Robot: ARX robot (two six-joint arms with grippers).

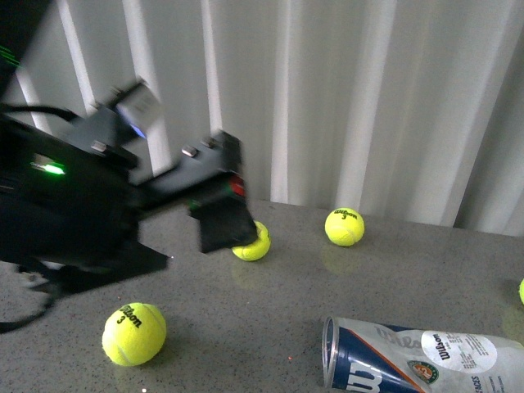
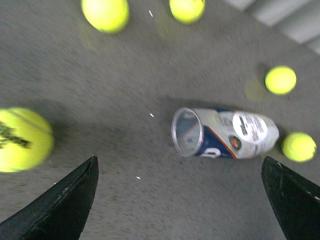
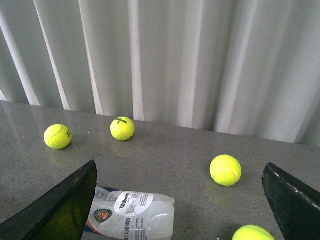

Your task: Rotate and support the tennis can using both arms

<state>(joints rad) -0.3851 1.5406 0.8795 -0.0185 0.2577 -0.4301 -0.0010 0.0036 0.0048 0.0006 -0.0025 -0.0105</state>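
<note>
Grey counter (image 1: 270, 303): tennis can (image 1: 393, 364) on side, Wilson label (image 1: 447, 349).

a grey speckled tabletop (image 1: 270, 299) is carrying the tennis can (image 1: 426, 360), which is lying on its side, while yellow tennis balls (image 1: 134, 333) are sitting scattered around it.

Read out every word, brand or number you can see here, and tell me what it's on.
"Wilson": white oval on the tennis can.
"W", partly cut off: the can's blue band.
"3": the nearest tennis ball.
The can's fine print and round badge, and the far ball's script: too blurred to read.
</note>
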